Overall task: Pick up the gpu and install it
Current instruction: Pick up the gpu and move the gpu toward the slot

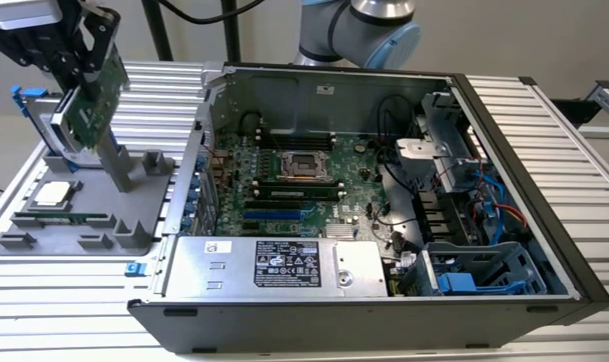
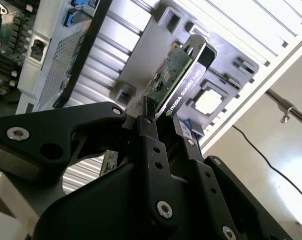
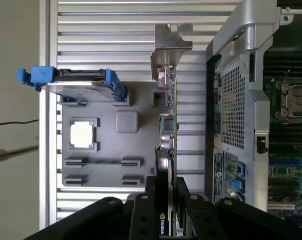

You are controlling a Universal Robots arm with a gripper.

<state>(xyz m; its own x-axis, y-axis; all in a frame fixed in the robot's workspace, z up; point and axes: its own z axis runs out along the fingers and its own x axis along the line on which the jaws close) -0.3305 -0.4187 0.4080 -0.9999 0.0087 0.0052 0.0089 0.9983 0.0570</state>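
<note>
The gpu (image 1: pixel 90 102) hangs tilted in the air above the grey holder tray (image 1: pixel 42 245) at the exterior view's left, green board face showing. My gripper (image 1: pixel 71 56) is shut on its upper end. In the second wrist view the black fingers (image 2: pixel 150 137) clamp the card, with the gpu (image 2: pixel 176 82) stretching away, green face on one side and black shroud on the other. In the first wrist view the gpu (image 3: pixel 167 125) is seen edge-on with its silver bracket (image 3: pixel 169 46) at the far end. It hangs over the tray, beside the open computer case (image 3: pixel 240 95).
The open computer case (image 1: pixel 505 151) lies on the slatted table, its motherboard (image 1: pixel 294 177) exposed, with a power supply (image 1: pixel 274 264) along the front. On the tray sit a square processor (image 1: pixel 53 194), a narrow memory stick (image 1: pixel 78 219) and a blue-railed hard drive (image 3: pixel 76 82). A grey post (image 1: pixel 118 162) stands under the card.
</note>
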